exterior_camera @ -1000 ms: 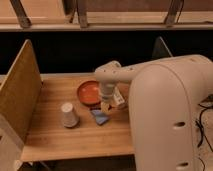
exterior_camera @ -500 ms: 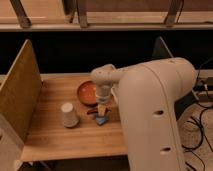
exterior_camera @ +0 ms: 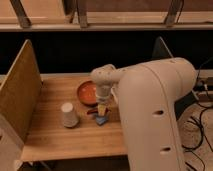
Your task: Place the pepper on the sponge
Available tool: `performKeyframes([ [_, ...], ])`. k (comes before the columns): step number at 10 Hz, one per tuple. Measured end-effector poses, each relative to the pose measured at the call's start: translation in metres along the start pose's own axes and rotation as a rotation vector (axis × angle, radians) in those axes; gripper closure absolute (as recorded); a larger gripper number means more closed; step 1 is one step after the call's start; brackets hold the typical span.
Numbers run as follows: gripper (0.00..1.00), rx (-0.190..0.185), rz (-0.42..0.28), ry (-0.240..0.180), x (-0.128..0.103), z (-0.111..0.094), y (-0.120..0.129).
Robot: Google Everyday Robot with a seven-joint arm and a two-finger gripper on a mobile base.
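Now my gripper (exterior_camera: 102, 110) hangs low over the table (exterior_camera: 60, 142), its tip just above the sponge (exterior_camera: 103, 120). A second ago my arm sat further to the right, with the wrist clear of the sponge. Since then it has swung left and come down, so the tip is now right at the pair of things I care about. I cannot tell whether my claw is spread, pressed together or pinching anything, because my own wrist hides that from here.

The pepper (exterior_camera: 92, 112) shows as a small dark red shape at the sponge's back edge, low on the wood and just in front of the orange-red bowl (exterior_camera: 86, 93). I cannot say whether it only touches the sponge or overlaps a corner of it. It does not sit squarely on top of the blue pad.

I judge the placement is not yet settled. The descent has put me close enough to act on the pepper. The white cup (exterior_camera: 69, 115) stands apart on the left, out of my way.
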Motion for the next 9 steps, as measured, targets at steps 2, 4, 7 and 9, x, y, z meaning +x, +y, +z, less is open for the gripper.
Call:
performKeyframes([
  [2,0.28,0.0,0.001,0.0,0.0003,-0.0001,-0.0001],
  [4,0.2,0.0,0.001,0.0,0.0004,0.0,0.0],
  [7,0.2,0.0,0.001,0.0,0.0005,0.0001,0.0],
  [9,0.2,0.0,0.001,0.0,0.0006,0.0001,0.0],
])
